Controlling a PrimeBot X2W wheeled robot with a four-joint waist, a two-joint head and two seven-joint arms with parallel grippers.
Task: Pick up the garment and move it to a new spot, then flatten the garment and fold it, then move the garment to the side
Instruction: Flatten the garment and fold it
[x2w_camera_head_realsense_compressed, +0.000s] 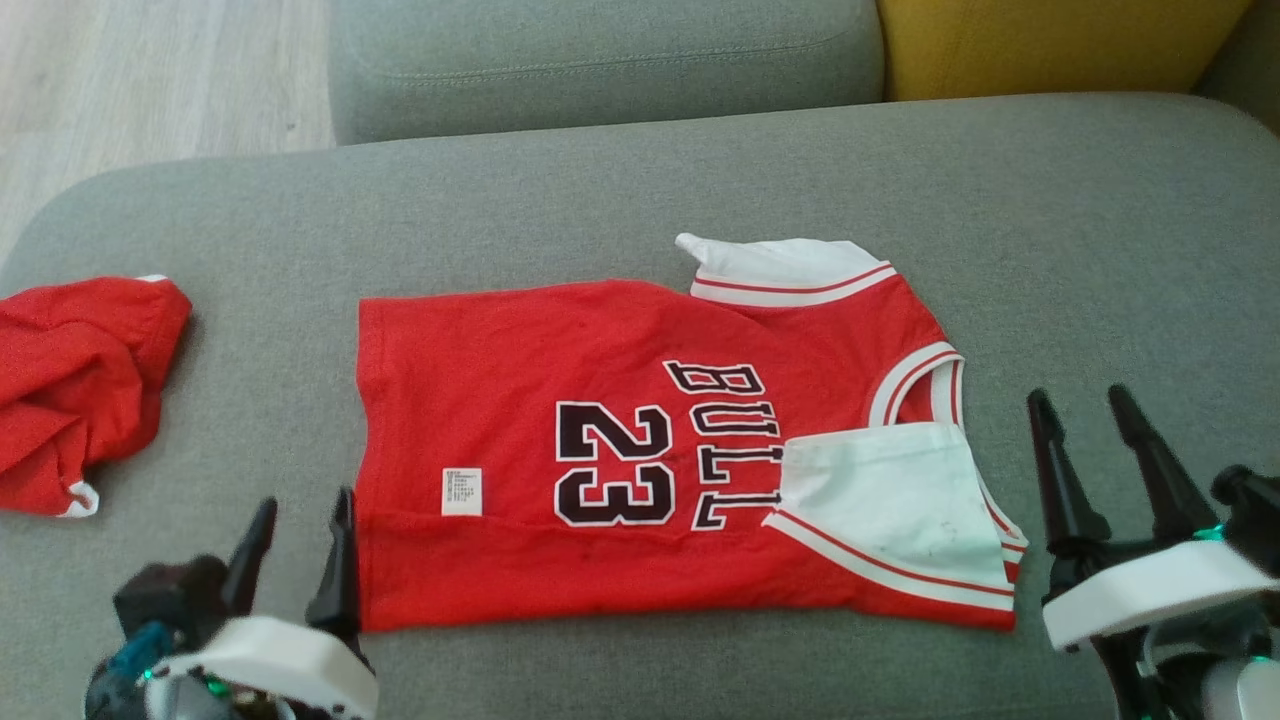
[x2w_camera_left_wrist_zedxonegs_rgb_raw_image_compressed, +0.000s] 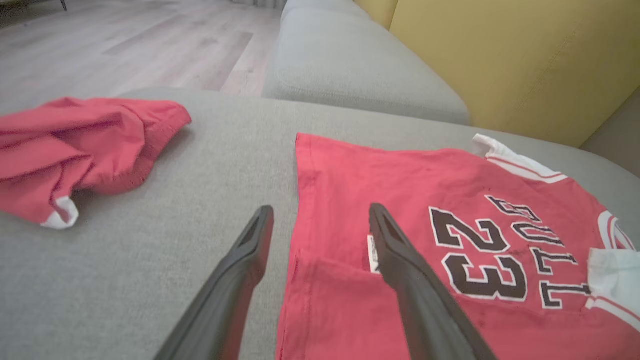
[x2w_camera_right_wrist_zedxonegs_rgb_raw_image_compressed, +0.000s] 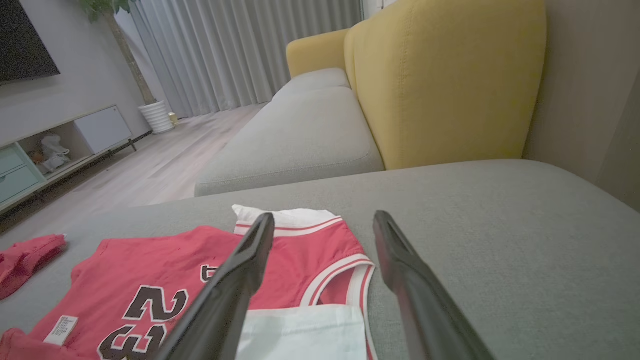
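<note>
Red "23" jersey (x2w_camera_head_realsense_compressed: 640, 450) lies flat on the grey woven cushion (x2w_camera_head_realsense_compressed: 1100, 250), with bare room to the right and behind. The left gripper (x2w_camera_head_realsense_compressed: 305, 500) at its hem corner and the right gripper (x2w_camera_head_realsense_compressed: 1080, 393) beside its collar are both spread, empty.

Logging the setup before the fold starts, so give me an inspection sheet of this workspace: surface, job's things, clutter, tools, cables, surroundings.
Surface: grey sofa cushion, bare around the cloth.
Job's things: red jersey spread flat, number 23 up, near white sleeve folded onto it.
Clutter: crumpled red garment at the robot's left, apart from the jersey.
Tools: left tool open, empty, at the hem end; right tool open, empty, beside the collar end.
Cables: nothing seen.
Surroundings: yellow backrest, wooden floor, curtains, low cabinet.
</note>
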